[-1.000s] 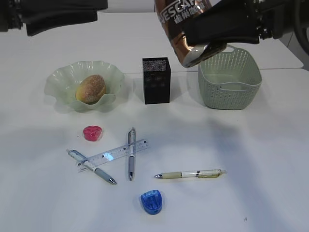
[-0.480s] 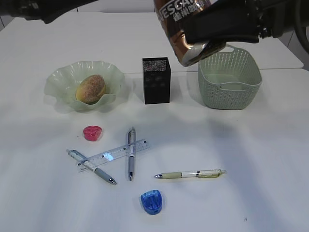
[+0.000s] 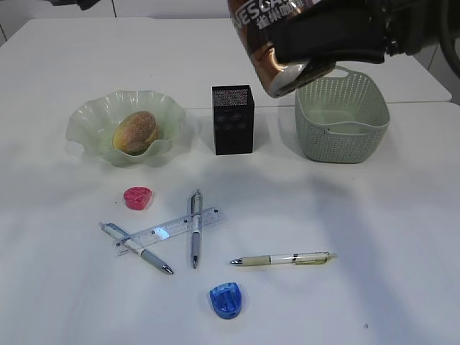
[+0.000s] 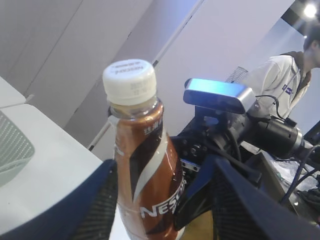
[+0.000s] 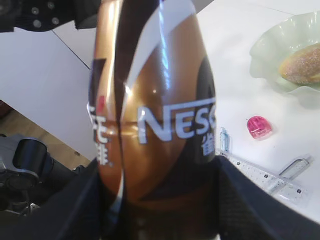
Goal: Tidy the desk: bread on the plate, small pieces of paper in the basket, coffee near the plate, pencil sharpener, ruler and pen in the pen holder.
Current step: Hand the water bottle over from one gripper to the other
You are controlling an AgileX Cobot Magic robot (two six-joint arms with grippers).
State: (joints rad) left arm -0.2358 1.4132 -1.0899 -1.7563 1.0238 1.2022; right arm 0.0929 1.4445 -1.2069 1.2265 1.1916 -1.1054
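My right gripper (image 3: 316, 43) (image 5: 160, 210) is shut on the brown coffee (image 3: 277, 43) (image 5: 155, 110), tilted high above the pen holder (image 3: 233, 122) and the basket (image 3: 341, 136). In the left wrist view the coffee (image 4: 145, 165) shows between the spread fingers of my left gripper (image 4: 162, 195), with a gap beside it. The bread (image 3: 135, 131) lies in the plate (image 3: 83, 118). A clear ruler (image 3: 169, 231) lies across a pen (image 3: 195, 228) on the desk (image 3: 402, 237). A pink pencil sharpener (image 3: 137, 197) and a blue one (image 3: 225, 300) lie nearby. No small pieces of paper show.
Two more pens lie on the white top, one at the ruler's left end (image 3: 136, 249) and one to its right (image 3: 284, 259). Only a dark tip of the left arm (image 3: 79, 3) shows at the upper left edge. A person stands beyond the right arm.
The left arm has drawn back up and to the left, almost out of the exterior view. The right gripper and the coffee have stayed in place.
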